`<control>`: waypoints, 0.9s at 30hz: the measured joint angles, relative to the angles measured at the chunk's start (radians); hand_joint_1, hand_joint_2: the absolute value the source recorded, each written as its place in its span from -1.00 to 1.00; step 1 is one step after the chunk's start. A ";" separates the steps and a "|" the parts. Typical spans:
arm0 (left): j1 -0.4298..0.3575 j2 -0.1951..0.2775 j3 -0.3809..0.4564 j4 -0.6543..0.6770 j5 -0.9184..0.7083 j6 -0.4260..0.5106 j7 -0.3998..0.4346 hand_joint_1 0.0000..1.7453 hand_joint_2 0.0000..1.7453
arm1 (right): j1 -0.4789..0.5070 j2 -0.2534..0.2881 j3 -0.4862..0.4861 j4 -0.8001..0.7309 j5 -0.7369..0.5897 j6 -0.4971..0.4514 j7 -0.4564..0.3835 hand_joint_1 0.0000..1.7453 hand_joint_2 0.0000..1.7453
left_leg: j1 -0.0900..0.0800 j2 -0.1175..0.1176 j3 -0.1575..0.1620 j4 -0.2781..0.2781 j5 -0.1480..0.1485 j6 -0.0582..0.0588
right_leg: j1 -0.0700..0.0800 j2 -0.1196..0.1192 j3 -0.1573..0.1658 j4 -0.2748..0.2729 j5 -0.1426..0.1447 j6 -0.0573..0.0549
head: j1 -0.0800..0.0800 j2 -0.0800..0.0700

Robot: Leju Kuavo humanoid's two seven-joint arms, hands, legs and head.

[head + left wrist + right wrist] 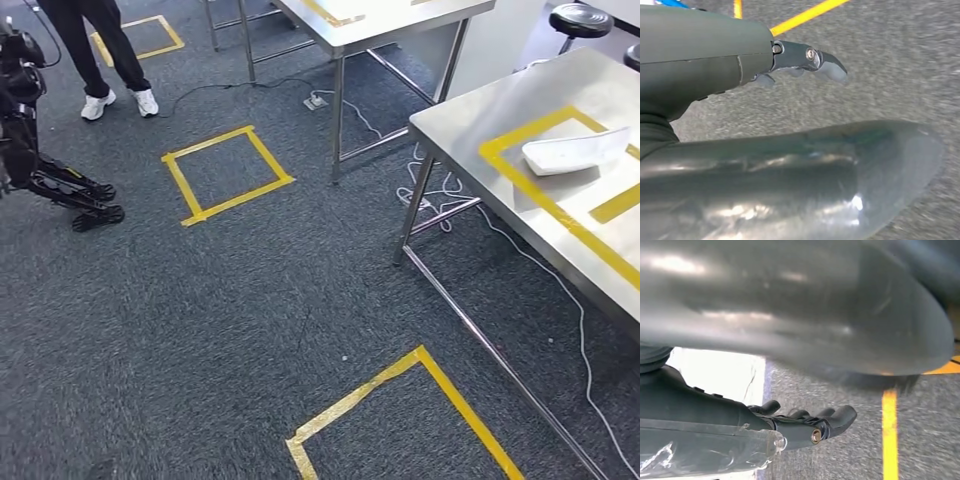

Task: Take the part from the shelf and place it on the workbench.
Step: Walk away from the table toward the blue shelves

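The white part [575,152] lies flat on the steel workbench [483,115] at the right, inside a yellow tape outline. My left hand [734,165] hangs over grey carpet, its thumb and fingers [810,55] stretched out with nothing between them. My right hand [764,417] is also over the carpet, fingers [828,422] straight and apart from the thumb, holding nothing. A white surface [715,375] shows behind those fingers; I cannot tell what it is.
A second steel table [377,20] stands at the back, with a black stool [580,20] beyond the workbench. Yellow tape squares [226,172] [407,410] mark the carpet. A person's legs [113,60] and a dark machine [30,130] are at the far left. White cable [528,260] trails under the workbench.
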 joint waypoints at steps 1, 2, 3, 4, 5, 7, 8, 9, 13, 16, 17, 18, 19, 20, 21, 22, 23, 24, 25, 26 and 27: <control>0.000 -0.004 -0.004 0.000 -0.005 0.002 0.000 -1.00 -1.00 | 0.000 0.000 -0.001 0.000 -0.001 -0.002 -0.001 -1.00 -1.00 | -0.001 -0.013 -0.014 0.002 0.012 -0.005 | -0.002 0.024 0.055 -0.080 0.000 -0.004 | 0.000 0.000; 0.000 -0.006 -0.007 0.000 -0.011 0.005 0.000 -1.00 -1.00 | 0.000 0.001 -0.002 0.000 -0.001 -0.003 -0.002 -1.00 -1.00 | -0.001 -0.022 -0.021 0.002 0.023 -0.010 | -0.003 0.045 0.094 -0.141 -0.009 -0.006 | -0.002 0.000; -0.001 -0.008 -0.009 0.000 -0.016 0.008 -0.001 -1.00 -1.00 | 0.000 0.001 -0.003 0.000 -0.002 -0.005 -0.003 -1.00 -1.00 | -0.001 -0.032 -0.025 0.001 0.033 -0.015 | -0.002 0.058 0.118 -0.182 -0.025 -0.008 | -0.001 0.000; 0.000 -0.010 -0.011 0.000 -0.022 0.009 -0.002 -1.00 -1.00 | 0.001 0.003 -0.004 0.000 -0.002 -0.005 -0.004 -1.00 -1.00 | 0.000 -0.041 -0.025 -0.001 0.042 -0.021 | 0.000 0.057 0.126 -0.198 -0.030 -0.010 | -0.001 0.000; 0.001 -0.010 -0.013 0.000 -0.027 0.010 -0.003 -1.00 -1.00 | 0.001 0.004 -0.006 0.000 -0.003 -0.006 -0.004 -1.00 -1.00 | 0.001 -0.052 -0.025 -0.004 0.052 -0.027 | 0.001 0.046 0.121 -0.194 -0.025 -0.013 | -0.001 0.000; 0.003 -0.011 -0.019 0.001 -0.035 0.010 -0.003 -1.00 -1.00 | 0.000 0.007 -0.011 0.000 -0.004 -0.006 -0.004 -1.00 -1.00 | 0.002 -0.041 -0.037 0.009 0.038 -0.035 | 0.000 0.021 0.113 -0.193 -0.014 -0.025 | -0.003 0.000; 0.004 -0.012 -0.021 0.001 -0.037 0.010 -0.003 -1.00 -1.00 | 0.000 0.008 -0.013 0.000 -0.004 -0.005 -0.005 -1.00 -1.00 | 0.002 -0.022 -0.050 0.039 0.006 -0.037 | -0.001 0.007 0.106 -0.195 -0.007 -0.031 | -0.006 0.000; 0.004 -0.014 -0.024 0.002 -0.040 0.010 -0.003 -1.00 -1.00 | 0.001 0.009 -0.016 0.000 -0.004 -0.005 -0.005 -1.00 -1.00 | 0.001 0.004 -0.068 0.091 -0.042 -0.039 | 0.000 -0.006 0.099 -0.195 -0.001 -0.034 | -0.009 0.000; 0.003 -0.020 -0.033 0.002 -0.048 0.012 -0.004 -1.00 -1.00 | 0.009 0.009 -0.021 0.000 -0.004 -0.006 -0.008 -1.00 -1.00 | 0.001 0.046 -0.113 0.290 -0.127 -0.043 | 0.002 -0.064 0.079 -0.194 0.009 -0.036 | -0.011 0.000; 0.004 -0.020 -0.033 0.002 -0.049 0.019 -0.006 -1.00 -1.00 | 0.010 0.009 -0.021 0.000 -0.005 -0.006 -0.010 -1.00 -1.00 | -0.003 0.086 0.004 0.149 -0.072 -0.036 | 0.004 -0.105 0.085 -0.194 0.005 -0.028 | -0.012 0.000; 0.003 -0.021 -0.033 0.002 -0.050 0.022 -0.007 -1.00 -1.00 | 0.010 0.009 -0.021 0.000 -0.005 -0.006 -0.010 -1.00 -1.00 | -0.007 0.108 0.043 0.091 -0.066 -0.030 | 0.006 -0.117 0.089 -0.193 0.001 -0.023 | -0.012 0.000; 0.002 -0.022 -0.033 0.002 -0.050 0.024 -0.009 -1.00 -1.00 | 0.009 0.009 -0.021 0.000 -0.005 -0.006 -0.010 -1.00 -1.00 | -0.011 0.124 0.070 0.048 -0.070 -0.022 | 0.009 -0.128 0.092 -0.192 -0.004 -0.016 | -0.011 0.000; 0.002 -0.022 -0.033 0.002 -0.051 0.025 -0.010 -1.00 -1.00 | 0.008 0.009 -0.021 0.000 -0.005 -0.006 -0.010 -1.00 -1.00 | -0.014 0.130 0.081 0.027 -0.080 -0.015 | 0.011 -0.136 0.095 -0.188 -0.007 -0.010 | -0.011 0.000; 0.003 -0.023 -0.033 0.002 -0.051 0.026 -0.011 -1.00 -1.00 | 0.006 0.009 -0.022 0.000 -0.006 -0.006 -0.010 -1.00 -1.00 | -0.014 0.120 0.082 0.019 -0.088 -0.006 | 0.011 -0.143 0.102 -0.185 -0.009 -0.003 | -0.010 0.000; 0.005 -0.023 -0.033 0.002 -0.052 0.027 -0.011 -1.00 -1.00 | 0.004 0.009 -0.022 0.000 -0.006 -0.006 -0.010 -1.00 -1.00 | -0.011 0.107 0.086 0.014 -0.095 0.001 | 0.010 -0.140 0.105 -0.179 -0.013 0.003 | -0.009 0.000; 0.007 -0.024 -0.033 0.002 -0.052 0.028 -0.011 -1.00 -1.00 | 0.003 0.009 -0.022 0.000 -0.006 -0.006 -0.010 -1.00 -1.00 | -0.009 0.096 0.091 0.013 -0.098 0.007 | 0.006 -0.123 0.102 -0.162 -0.020 0.007 | -0.007 0.000; 0.007 -0.024 -0.033 0.002 -0.052 0.029 -0.011 -1.00 -1.00 | 0.002 0.010 -0.022 0.000 -0.006 -0.006 -0.011 -1.00 -1.00 | -0.007 0.084 0.097 0.012 -0.102 0.013 | 0.003 -0.100 0.085 -0.129 -0.036 0.012 | -0.004 0.000; 0.006 -0.024 -0.033 0.002 -0.052 0.031 -0.012 -1.00 -1.00 | 0.003 0.010 -0.023 0.000 -0.006 -0.006 -0.011 -1.00 -1.00 | -0.006 0.072 0.104 0.011 -0.105 0.018 | 0.000 -0.072 0.053 -0.074 -0.057 0.015 | -0.002 0.000; 0.004 -0.025 -0.033 0.002 -0.052 0.033 -0.014 -1.00 -1.00 | 0.004 0.011 -0.024 0.000 -0.006 -0.006 -0.012 -1.00 -1.00 | -0.006 0.060 0.109 0.011 -0.110 0.022 | -0.002 -0.050 0.010 -0.005 -0.081 0.018 | 0.002 0.000; 0.002 -0.026 -0.033 0.002 -0.052 0.034 -0.015 -1.00 -1.00 | 0.005 0.011 -0.025 0.000 -0.006 -0.007 -0.012 -1.00 -1.00 | -0.006 0.046 0.115 0.011 -0.114 0.024 | -0.002 -0.038 -0.039 0.064 -0.099 0.021 | 0.004 0.000; 0.003 -0.027 -0.033 0.002 -0.053 0.035 -0.016 -1.00 -1.00 | 0.007 0.011 -0.027 0.000 -0.007 -0.007 -0.012 -1.00 -1.00 | -0.006 0.032 0.122 0.012 -0.120 0.024 | -0.002 -0.033 -0.081 0.112 -0.103 0.023 | 0.006 0.000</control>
